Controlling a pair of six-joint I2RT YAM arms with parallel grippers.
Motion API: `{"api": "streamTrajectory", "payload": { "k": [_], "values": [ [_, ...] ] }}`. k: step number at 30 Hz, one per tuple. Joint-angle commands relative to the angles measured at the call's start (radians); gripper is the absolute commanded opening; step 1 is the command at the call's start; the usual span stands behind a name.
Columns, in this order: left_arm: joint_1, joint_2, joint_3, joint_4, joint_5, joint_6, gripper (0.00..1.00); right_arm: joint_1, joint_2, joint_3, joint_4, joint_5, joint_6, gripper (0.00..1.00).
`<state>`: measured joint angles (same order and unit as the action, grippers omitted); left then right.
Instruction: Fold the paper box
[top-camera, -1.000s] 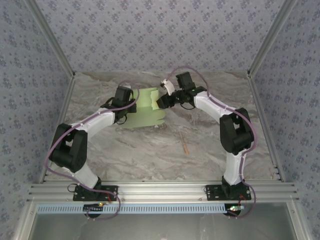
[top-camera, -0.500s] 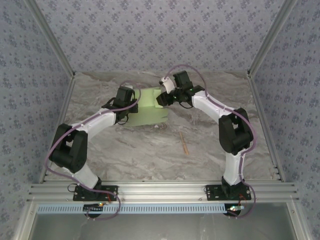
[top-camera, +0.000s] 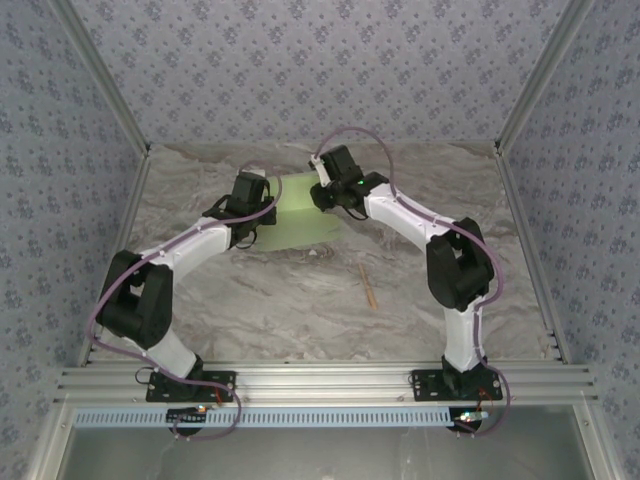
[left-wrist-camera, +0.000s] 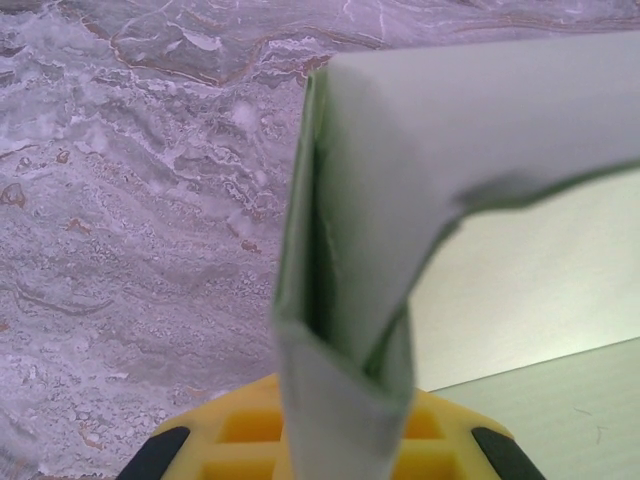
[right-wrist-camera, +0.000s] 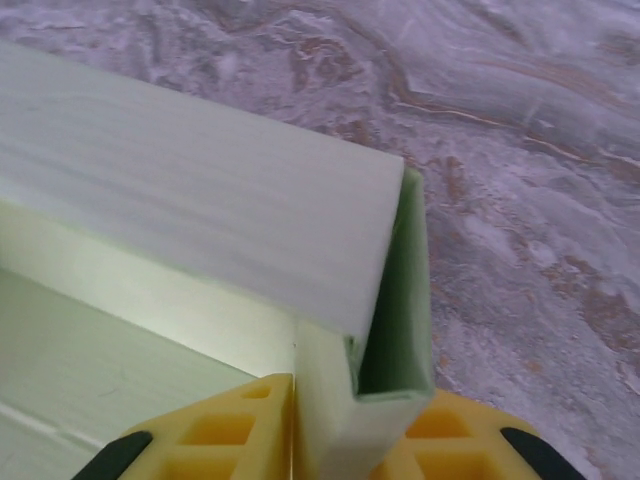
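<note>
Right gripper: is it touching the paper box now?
Touching. In the right wrist view, the folded corner of the paper box sits between the right gripper's yellow fingers, pressed against both with no gap.

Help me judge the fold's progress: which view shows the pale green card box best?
Top external: it shows most of the pale green card box, its outline readable. Left wrist gives one folded edge close up; right wrist, one corner and wall.
</note>
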<state>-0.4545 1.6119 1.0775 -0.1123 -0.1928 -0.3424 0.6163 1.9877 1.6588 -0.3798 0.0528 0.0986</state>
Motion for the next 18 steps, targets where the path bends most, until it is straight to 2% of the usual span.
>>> {"api": "streamTrajectory", "payload": {
  "k": [1,8,18],
  "values": [
    [-0.033,-0.051,0.010,0.004,0.059,0.017,0.00,0.027,0.041,0.059,-0.028,0.208,0.059,0.21],
    [-0.032,-0.070,-0.010,0.011,0.031,0.016,0.00,0.061,0.046,0.091,-0.089,0.457,0.056,0.18],
    [-0.032,-0.093,-0.035,0.023,-0.006,0.009,0.00,0.068,0.048,0.080,-0.136,0.655,0.046,0.16]
  ]
}}
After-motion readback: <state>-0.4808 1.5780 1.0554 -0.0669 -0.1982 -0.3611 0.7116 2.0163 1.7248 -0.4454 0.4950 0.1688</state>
